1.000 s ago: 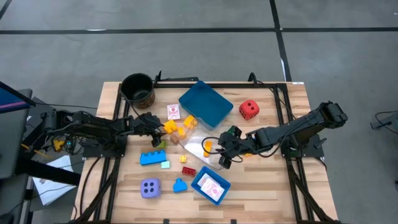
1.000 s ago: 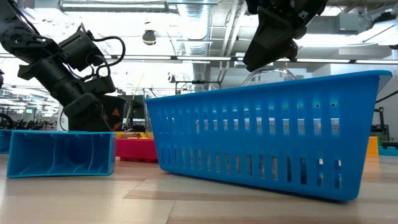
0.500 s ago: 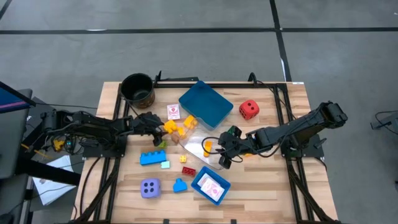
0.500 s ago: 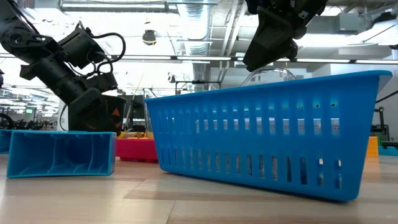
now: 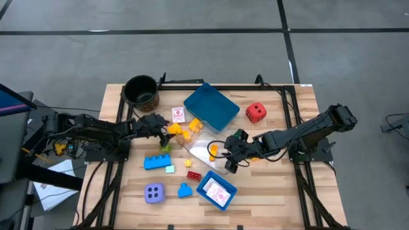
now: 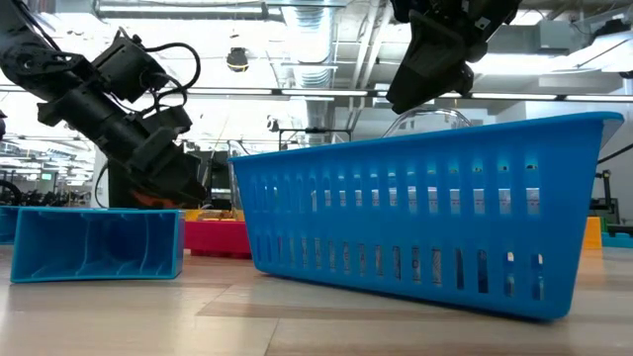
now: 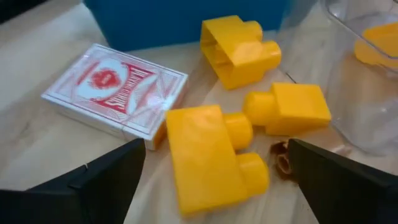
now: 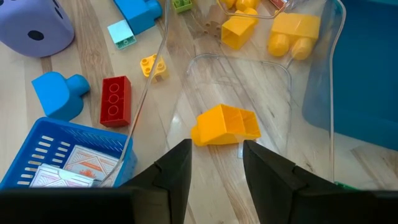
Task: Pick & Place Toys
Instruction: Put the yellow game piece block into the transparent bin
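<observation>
Over on the table's left side, the left gripper (image 5: 161, 126) is hovering with its jaws spread wide and holding nothing. Directly ahead of its fingertips, a yellow brick (image 7: 211, 155) is lying between the two fingers, studs pointing away to one side, its long axis running roughly along the gripper's reach. Two more yellow bricks (image 7: 283, 109) are sitting just beyond it, and a card pack (image 7: 118, 93) is lying just beside it, touching or nearly so. This arm is clearly the nearer one for that cluster.

Moving right, the right gripper (image 5: 229, 155) is waiting with its fingers partly parted and gripping nothing I can make out. A yellow piece (image 8: 227, 124) is resting just ahead of it on a clear tray (image 8: 311, 93).
</observation>
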Available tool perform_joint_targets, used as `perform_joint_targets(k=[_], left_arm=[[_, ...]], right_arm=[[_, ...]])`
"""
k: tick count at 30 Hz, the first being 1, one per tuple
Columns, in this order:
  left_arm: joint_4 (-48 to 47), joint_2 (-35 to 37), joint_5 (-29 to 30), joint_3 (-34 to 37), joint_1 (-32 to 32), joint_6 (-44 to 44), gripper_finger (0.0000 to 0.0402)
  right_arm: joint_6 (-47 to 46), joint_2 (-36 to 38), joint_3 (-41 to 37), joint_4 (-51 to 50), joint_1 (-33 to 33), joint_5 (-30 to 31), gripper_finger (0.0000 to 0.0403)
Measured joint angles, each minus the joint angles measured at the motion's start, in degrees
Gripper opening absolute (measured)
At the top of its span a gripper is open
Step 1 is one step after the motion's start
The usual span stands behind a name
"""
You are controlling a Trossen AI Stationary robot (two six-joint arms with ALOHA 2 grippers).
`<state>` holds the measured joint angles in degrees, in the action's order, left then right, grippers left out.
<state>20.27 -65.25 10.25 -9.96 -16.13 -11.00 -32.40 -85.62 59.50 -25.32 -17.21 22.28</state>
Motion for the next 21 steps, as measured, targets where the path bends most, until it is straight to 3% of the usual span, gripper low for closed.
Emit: perform_joint_targets(k=[14,21], left_arm=[[4.72,-8.35,10.68,-0.49,5.66,0.00,0.0399],[4.72,-15.94,11.03,-3.18,5.65,-1.29,0.0399]], right_arm=[[0.86,0.00,-0.01,0.00,0.00,0.00,0.0137],[1.40,0.00,-0.02,0.00,-0.01,0.00,0.0137]])
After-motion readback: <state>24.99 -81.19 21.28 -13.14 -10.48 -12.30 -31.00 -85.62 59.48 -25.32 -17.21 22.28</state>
